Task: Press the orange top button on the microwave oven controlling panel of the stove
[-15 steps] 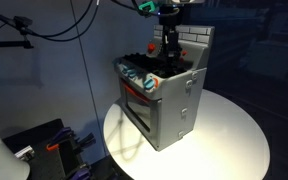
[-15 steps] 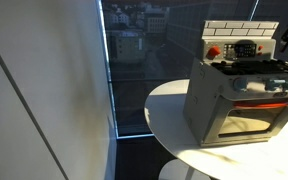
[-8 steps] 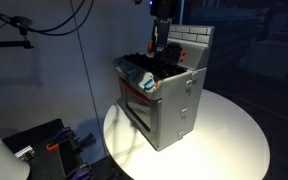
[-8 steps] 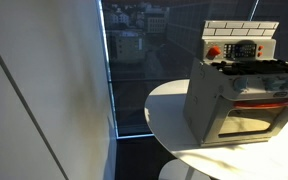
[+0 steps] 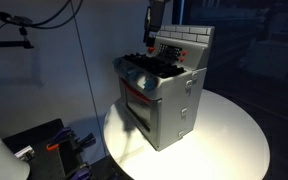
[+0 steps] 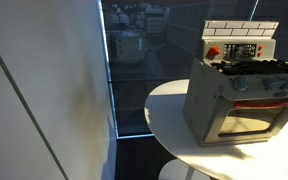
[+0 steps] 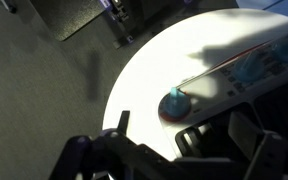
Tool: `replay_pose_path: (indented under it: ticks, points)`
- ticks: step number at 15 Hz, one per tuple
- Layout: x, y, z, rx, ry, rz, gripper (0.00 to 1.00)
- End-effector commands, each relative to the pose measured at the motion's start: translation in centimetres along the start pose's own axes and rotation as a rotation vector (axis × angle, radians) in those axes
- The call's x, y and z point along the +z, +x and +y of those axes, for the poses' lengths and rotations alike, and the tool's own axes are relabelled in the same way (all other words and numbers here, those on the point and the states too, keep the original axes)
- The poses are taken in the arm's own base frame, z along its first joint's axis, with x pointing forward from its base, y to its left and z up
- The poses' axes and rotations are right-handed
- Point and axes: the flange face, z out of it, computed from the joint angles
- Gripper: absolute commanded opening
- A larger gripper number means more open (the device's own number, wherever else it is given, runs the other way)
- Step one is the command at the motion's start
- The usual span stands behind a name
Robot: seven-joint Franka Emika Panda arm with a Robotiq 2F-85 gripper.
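Orange button (image 6: 213,52): upper right of frame, left end of stove (image 6: 206,100) back panel. Judged stiff, short-travel. The light stove may slide on the table (image 6: 166,112), so press squarely, no grasp. Claw (image 5: 151,38) at top centre; spread.

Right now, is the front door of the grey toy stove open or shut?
Shut: the door lies flush with the stove's front in both exterior views.
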Motion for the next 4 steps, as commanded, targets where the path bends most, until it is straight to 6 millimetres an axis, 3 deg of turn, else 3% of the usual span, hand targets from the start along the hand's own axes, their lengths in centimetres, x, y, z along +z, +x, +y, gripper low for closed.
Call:
replay_pose_path:
  ticks: [1,4]
  points:
    - [-0.59,-0.04,0.83,-0.019,-0.009,-0.013,1.00]
    - [-0.19,-0.11,0.34,-0.004,-0.001,-0.006,1.00]
